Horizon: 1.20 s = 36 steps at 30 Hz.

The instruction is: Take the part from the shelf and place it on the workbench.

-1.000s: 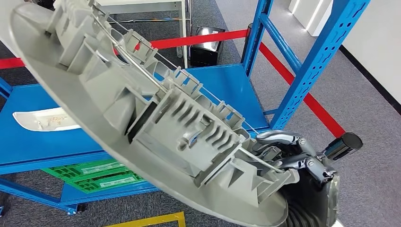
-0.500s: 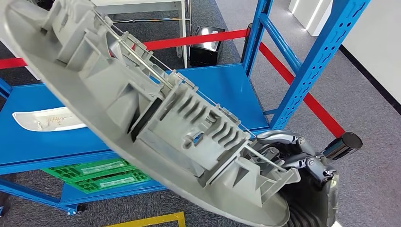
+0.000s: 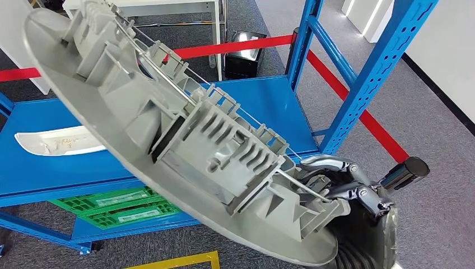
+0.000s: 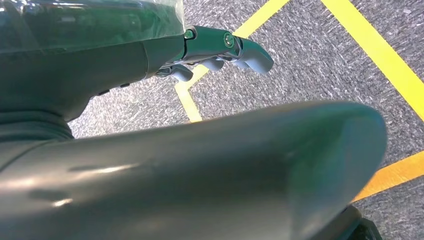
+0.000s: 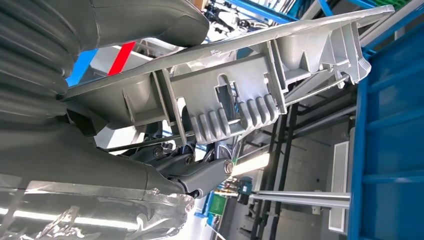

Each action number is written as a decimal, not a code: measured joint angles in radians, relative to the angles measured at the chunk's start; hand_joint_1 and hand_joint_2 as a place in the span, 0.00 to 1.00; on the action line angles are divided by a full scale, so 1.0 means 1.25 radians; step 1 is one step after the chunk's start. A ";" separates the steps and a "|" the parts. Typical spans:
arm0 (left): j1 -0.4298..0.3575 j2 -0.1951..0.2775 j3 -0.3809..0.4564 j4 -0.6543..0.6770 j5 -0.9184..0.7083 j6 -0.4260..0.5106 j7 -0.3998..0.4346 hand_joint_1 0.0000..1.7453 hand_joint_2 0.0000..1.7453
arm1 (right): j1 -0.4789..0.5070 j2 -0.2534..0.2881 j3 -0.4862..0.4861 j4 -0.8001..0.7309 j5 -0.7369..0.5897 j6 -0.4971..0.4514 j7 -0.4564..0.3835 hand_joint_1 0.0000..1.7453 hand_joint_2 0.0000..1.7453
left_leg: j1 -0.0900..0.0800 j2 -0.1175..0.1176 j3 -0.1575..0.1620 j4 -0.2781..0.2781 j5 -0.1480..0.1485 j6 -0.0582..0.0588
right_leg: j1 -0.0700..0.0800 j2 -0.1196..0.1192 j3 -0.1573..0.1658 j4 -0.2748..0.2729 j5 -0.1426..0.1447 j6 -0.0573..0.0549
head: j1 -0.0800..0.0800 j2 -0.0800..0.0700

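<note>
Part (image 3: 185, 140), grey ribbed plastic, lifted clear of blue shelf (image 3: 263, 101), tilted, gripped at its lower end by right hand (image 3: 336, 185), probably for carrying to the workbench. Left hand (image 4: 220, 47) hanging over floor, fingers curled, holding nothing.

The part (image 3: 185, 140) is plain light grey all over, ribs and rim alike, with thin silvery wire rods along it. The right robot hand (image 3: 341, 185) is dark grey and black with shiny metal links. The shelf (image 3: 269, 101) is bright blue, uprights included. On it lies a pale grey-white panel (image 3: 56, 143). Below are green crates (image 3: 117, 204) with whitish labels. Red tape (image 3: 235, 46) crosses the speckled dark grey carpet (image 3: 437, 145) (yellow lines (image 4: 370, 50) mark it near the left robot hand (image 4: 220, 47), dark grey-green).
</note>
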<state>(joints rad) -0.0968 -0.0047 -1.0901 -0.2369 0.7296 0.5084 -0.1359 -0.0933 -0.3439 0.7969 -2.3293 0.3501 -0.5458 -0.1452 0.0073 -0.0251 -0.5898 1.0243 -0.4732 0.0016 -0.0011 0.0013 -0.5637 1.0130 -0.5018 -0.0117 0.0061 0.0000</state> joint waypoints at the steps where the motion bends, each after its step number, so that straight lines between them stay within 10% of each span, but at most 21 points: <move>1: 0.000 0.000 0.000 0.000 0.000 -0.001 0.000 0.00 1.00 | 0.000 0.000 0.000 0.000 0.001 0.000 0.002 1.00 1.00 | 0.000 0.000 0.000 0.000 0.000 0.000 | 0.000 0.000 0.000 0.000 0.000 0.000 | 0.000 0.000; 23: -0.001 -0.001 -0.001 0.000 -0.006 -0.014 0.008 0.00 1.00 | 0.002 0.000 -0.001 0.008 0.024 -0.011 0.040 1.00 1.00 | -0.004 0.000 0.000 0.001 -0.001 0.001 | -0.004 0.000 0.000 -0.001 0.001 0.002 | 0.000 0.000; 30: -0.002 -0.001 -0.001 0.000 -0.007 -0.014 0.013 0.00 1.00 | 0.006 0.001 -0.002 0.010 0.024 -0.012 0.051 1.00 1.00 | -0.008 0.001 0.001 -0.004 0.006 0.015 | -0.010 0.001 0.000 -0.001 0.001 0.014 | 0.000 0.000; 36: -0.005 -0.003 -0.001 0.000 -0.007 -0.021 0.015 0.00 1.00 | 0.012 0.001 -0.003 0.013 0.024 -0.014 0.058 1.00 1.00 | -0.001 0.005 -0.006 -0.013 0.017 0.021 | -0.013 0.001 -0.081 0.207 -0.116 0.023 | 0.012 0.000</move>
<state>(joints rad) -0.1024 -0.0080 -1.0914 -0.2364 0.7210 0.4827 -0.1174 -0.0783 -0.3432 0.7931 -2.3129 0.3807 -0.5631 -0.0729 0.0064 -0.0188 -0.5975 1.0084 -0.4515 0.0277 -0.0179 0.0023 -0.6649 1.2718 -0.6469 0.0172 0.0216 0.0000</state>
